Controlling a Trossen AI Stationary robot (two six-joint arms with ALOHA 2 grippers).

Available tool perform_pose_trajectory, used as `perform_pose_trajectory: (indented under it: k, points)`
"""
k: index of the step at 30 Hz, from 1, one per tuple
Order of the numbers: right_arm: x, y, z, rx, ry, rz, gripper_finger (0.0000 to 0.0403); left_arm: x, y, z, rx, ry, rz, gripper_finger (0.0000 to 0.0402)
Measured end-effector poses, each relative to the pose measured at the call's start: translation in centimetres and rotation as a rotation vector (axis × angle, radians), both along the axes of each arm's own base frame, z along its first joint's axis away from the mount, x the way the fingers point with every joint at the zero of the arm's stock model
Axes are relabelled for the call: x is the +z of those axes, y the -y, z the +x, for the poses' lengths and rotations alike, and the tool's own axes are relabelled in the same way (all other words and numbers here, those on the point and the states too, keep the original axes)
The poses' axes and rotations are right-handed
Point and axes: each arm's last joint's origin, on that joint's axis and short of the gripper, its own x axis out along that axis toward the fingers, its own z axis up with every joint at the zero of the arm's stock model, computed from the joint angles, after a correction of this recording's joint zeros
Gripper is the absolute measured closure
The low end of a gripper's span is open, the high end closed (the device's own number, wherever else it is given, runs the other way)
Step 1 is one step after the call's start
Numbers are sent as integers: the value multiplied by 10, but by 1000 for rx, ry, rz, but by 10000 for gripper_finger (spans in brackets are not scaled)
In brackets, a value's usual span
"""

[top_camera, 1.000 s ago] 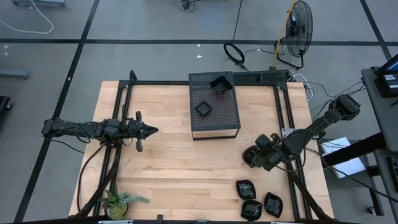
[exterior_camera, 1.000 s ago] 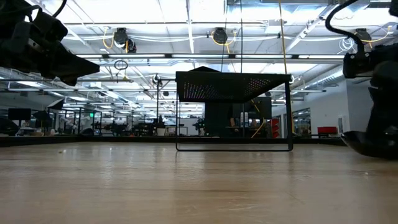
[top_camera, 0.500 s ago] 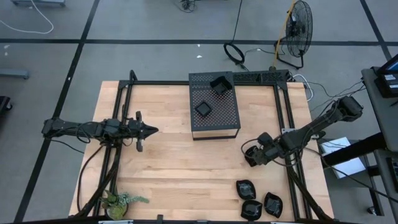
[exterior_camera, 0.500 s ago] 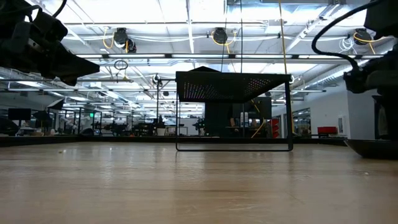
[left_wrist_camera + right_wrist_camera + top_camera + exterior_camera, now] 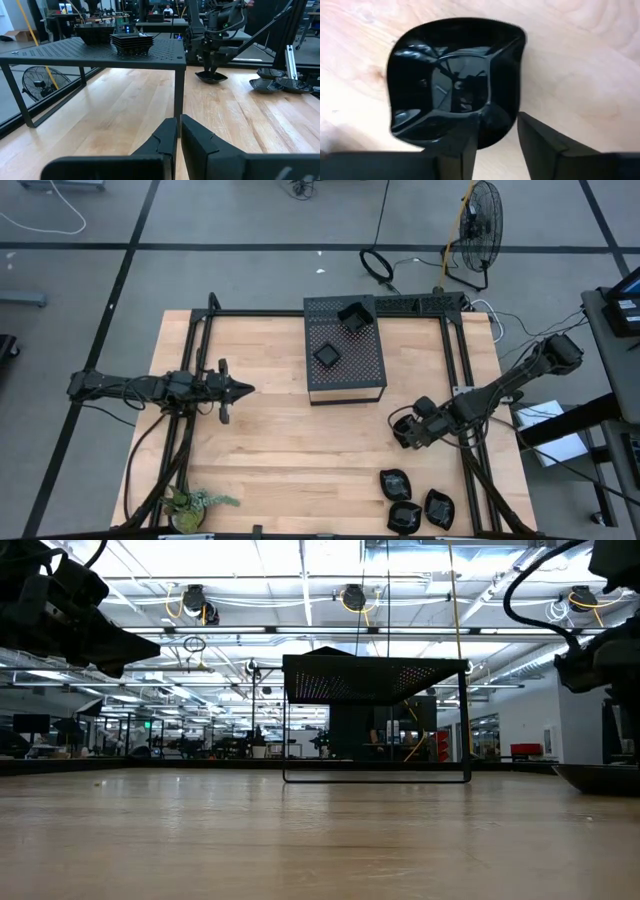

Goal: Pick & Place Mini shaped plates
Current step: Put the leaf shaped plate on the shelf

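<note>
Three mini plates (image 5: 412,499) lie clustered near the table (image 5: 270,450) front edge. A fourth plate (image 5: 455,82) rests on the table directly under the right tool (image 5: 495,137), fingers spread astride its rim. Left tool (image 5: 177,135): pressed together, holding nothing.

The tabletop (image 5: 280,450) is pale wooden planking edged by a black metal frame. At its far middle stands a black perforated box (image 5: 345,358), carrying a stack of small dishes (image 5: 327,355) and another dark dish (image 5: 354,314) on its top. Near the right front corner three mini shaped plates (image 5: 415,502) lie close together on the wood, and a fourth plate (image 5: 403,427) rests on the boards farther in. A small green plant (image 5: 190,505) sits at the left front edge.
</note>
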Motion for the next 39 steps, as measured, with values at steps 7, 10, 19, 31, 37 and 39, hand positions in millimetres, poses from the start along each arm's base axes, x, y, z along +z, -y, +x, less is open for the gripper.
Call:
perform_pose_trajectory:
  k: [7, 10, 19, 31, 37, 39]
  points:
    - [-16, 4, -7, 5, -6, -6, 335, 0, 0, 0, 0, 0, 0, 376]
    - [-20, 5, -9, 35, -4, -12, 357, 0, 0, 0, 0, 0, 0, 376]
    - [-13, 6, -8, 86, 100, -25, 400, 0, 0, 0, 0, 0, 0, 376]
    - [10, 3, 2, 206, 407, -33, 402, 0, 0, 0, 0, 1, 0, 376]
    - [23, -1, 10, 319, 582, -43, 402, 0, 0, 0, 0, 1, 0, 376]
    - [29, -3, 13, 359, 654, -52, 402, 0, 0, 0, 0, 0, 0, 376]
